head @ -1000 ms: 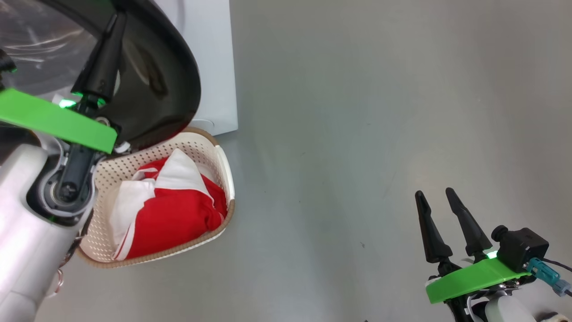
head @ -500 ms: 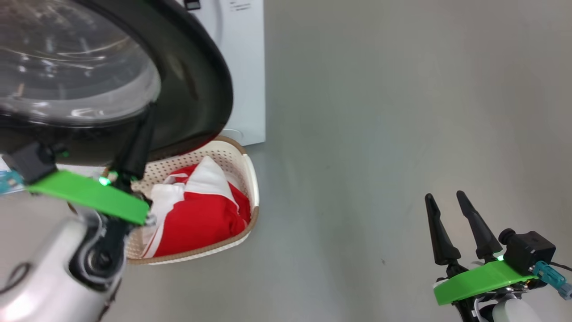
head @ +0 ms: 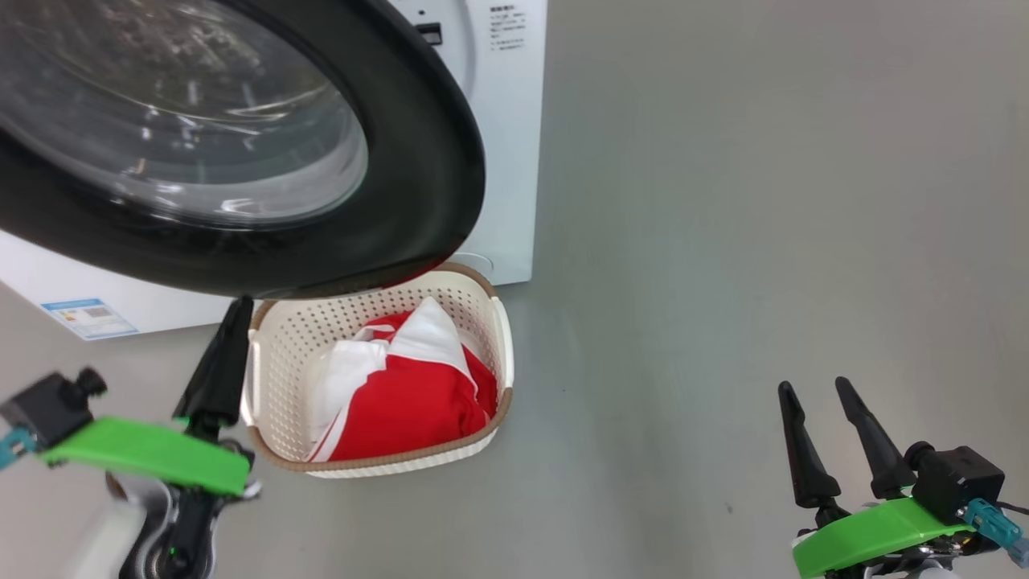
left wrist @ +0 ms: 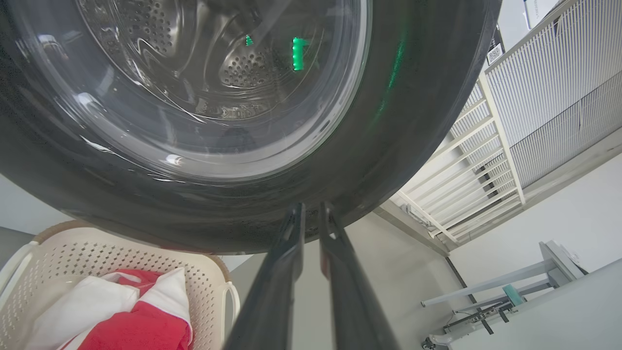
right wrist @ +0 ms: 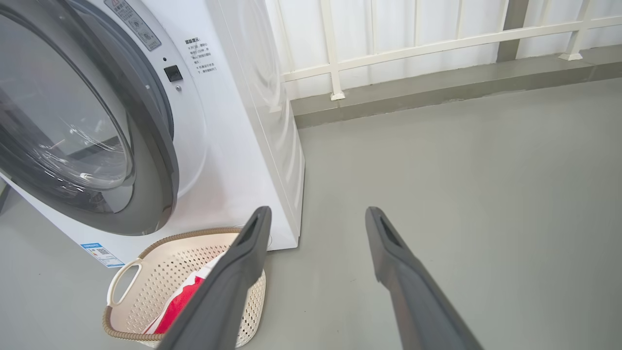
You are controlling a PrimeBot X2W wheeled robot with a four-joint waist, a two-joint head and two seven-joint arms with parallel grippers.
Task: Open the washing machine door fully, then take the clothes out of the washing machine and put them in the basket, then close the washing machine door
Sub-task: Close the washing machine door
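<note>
Risks first. The washing machine door (head: pixel 418 161) is filling the upper left of the head view and appears to be standing ajar, clear of the white front of the washing machine (head: pixel 506 121). It is not latching. If it is only resting there, it may be swinging further open.

The left gripper (left wrist: pixel 309 209) is pointing up at the door's lower rim from the lower left of the head view. Its fingers (left wrist: pixel 282 272) are standing narrowly apart with nothing between them. A push from those slim tips on the glossy curved rim risks sliding off. This gripper is also sitting just beside the left handle of the basket (head: pixel 502 338), so a careless move could be nudging the basket across the floor (head: pixel 723 241).

The right gripper (head: pixel 813 383) is idling wide open and empty at lower right, well apart from everything.

Materials: the door rim is smooth black gloss, and its window is a bulging clear bowl showing perforated steel behind. The basket is cream perforated plastic with a brown woven-look rim, sitting on the floor under the door's lower edge. The clothes (head: pixel 402 402) are lying bunched inside it, soft red cloth with white panels. The floor is matte grey.
</note>
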